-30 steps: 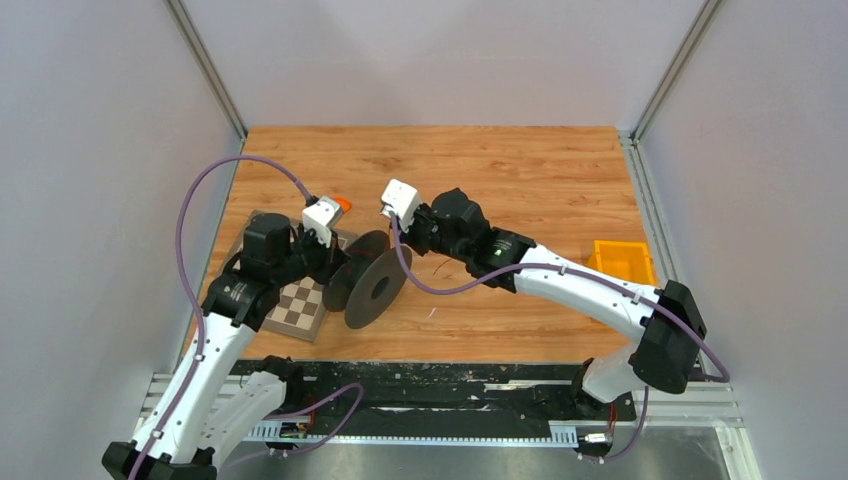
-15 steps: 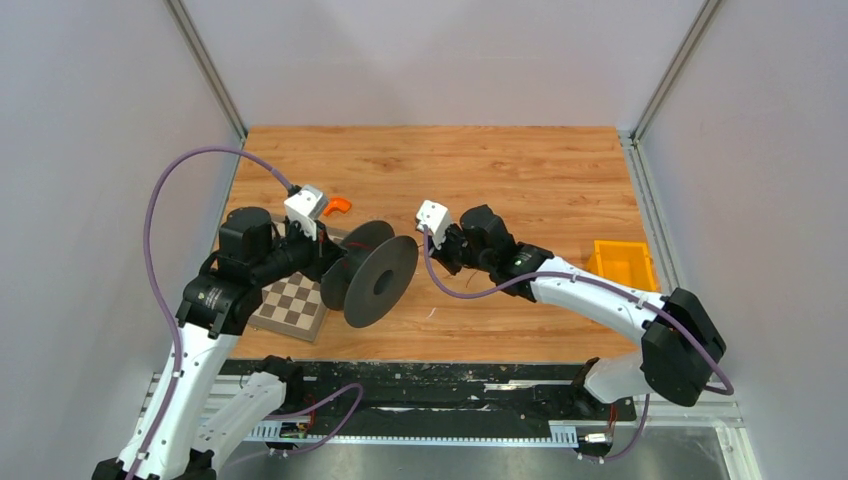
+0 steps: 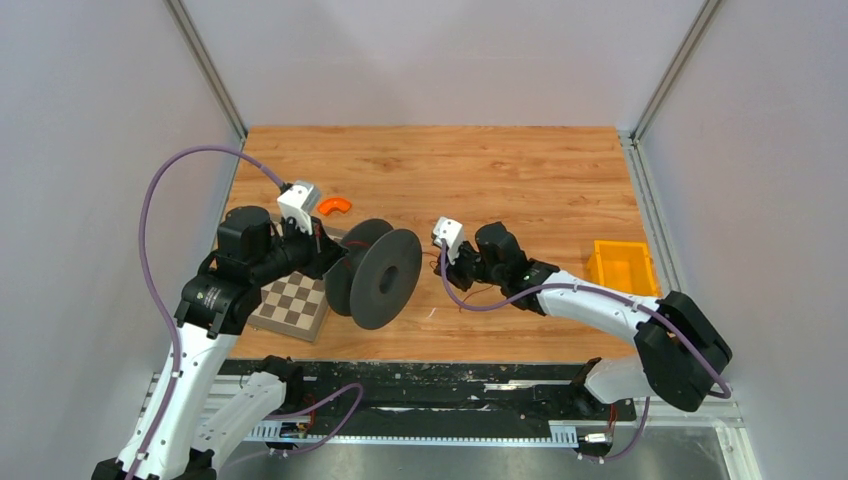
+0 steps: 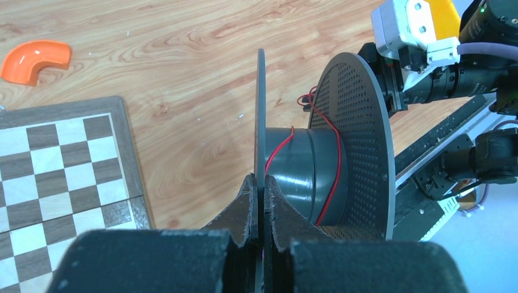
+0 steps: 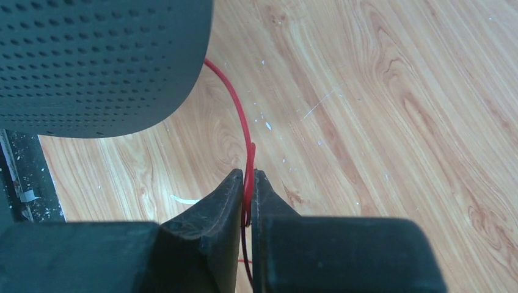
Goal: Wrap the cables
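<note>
**Fig. Top view with both wrist views.** The right gripper point(image 5: 246, 178) is pinching the cable point(image 5: 237, 104), a thin red wire, between its fingertips. The tips are standing pressed almost together, with only the wire filling the slit. From the pinch the cable is running up and to the left in the right wrist view and passing behind the rim of the perforated flange of the spool point(image 5: 98, 61). A darker length is trailing back between the fingers toward the camera.

In the top view the right gripper point(image 3: 441, 262) is hanging low over the table point(image 3: 520, 170), just right of the spool point(image 3: 378, 278). The left gripper point(image 4: 261, 183) is clamping the spool's thin near flange edge-on, its fingers pressed together on the disc. The spool is held up off the table with its axis tilted. In the left wrist view the cable point(image 4: 279, 144) is crossing the grey hub in a couple of slack turns, with a small red curl showing above the hub between the two flanges.

The far perforated flange is standing between the hub and the right gripper, so the cable is having to pass its rim to reach the hub. A chessboard point(image 3: 295, 303) is lying under the left arm, just left of the spool. An orange curved piece point(image 3: 335, 205) is lying beyond the board. An orange bin point(image 3: 622, 262) is sitting near the table's right edge, well apart from both grippers.
</note>
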Controlling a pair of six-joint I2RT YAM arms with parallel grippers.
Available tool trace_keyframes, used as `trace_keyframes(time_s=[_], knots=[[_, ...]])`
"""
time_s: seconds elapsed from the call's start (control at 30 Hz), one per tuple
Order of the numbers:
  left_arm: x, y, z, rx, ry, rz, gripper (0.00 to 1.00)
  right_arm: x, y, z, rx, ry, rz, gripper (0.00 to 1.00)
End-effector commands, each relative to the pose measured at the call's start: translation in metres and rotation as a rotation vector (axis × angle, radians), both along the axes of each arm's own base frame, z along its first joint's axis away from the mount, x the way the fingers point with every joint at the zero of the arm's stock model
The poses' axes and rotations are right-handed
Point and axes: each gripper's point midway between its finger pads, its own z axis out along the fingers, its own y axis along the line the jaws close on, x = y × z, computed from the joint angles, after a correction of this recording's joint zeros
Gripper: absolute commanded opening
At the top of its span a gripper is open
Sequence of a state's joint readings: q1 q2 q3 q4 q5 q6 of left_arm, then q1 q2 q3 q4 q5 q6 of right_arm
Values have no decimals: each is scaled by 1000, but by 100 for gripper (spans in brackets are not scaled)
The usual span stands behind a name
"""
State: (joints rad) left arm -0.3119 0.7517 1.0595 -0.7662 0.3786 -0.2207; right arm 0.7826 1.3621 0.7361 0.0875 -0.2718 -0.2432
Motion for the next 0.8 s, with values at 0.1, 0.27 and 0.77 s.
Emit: trace_keyframes(time_s=[0.1, 0.27, 0.77], knots=[[7, 0, 50, -98, -121, 52, 0, 5, 0, -5, 96, 17, -5, 15], [9, 6, 47, -81, -118, 86, 0, 8, -7, -23, 92, 62, -18, 19], [23, 26, 49, -100, -123, 225, 0, 23, -24, -66, 26, 168, -139, 0]])
